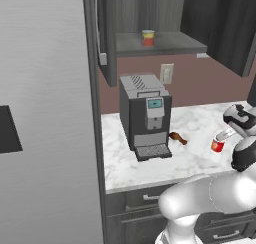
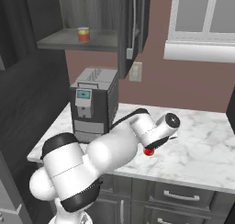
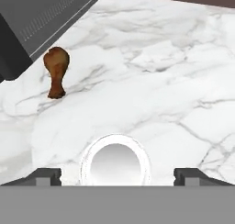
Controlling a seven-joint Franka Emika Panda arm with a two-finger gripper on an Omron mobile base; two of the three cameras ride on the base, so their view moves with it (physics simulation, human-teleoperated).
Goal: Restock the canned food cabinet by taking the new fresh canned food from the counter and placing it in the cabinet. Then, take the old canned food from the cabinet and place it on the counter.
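Restocking at its closing stage: both cans swapped.
New fresh canned food (image 1: 148, 38) stands on the cabinet (image 1: 165, 43) shelf; old canned food (image 1: 217, 145) rests on the counter (image 1: 195, 123), between the spread fingertips of the released gripper (image 3: 117, 175). Only withdrawal appears left.

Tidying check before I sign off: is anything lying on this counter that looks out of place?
Yes: a brown chicken drumstick lies bare on the counter beside the coffee machine, with no plate under it. The cans stand upright.
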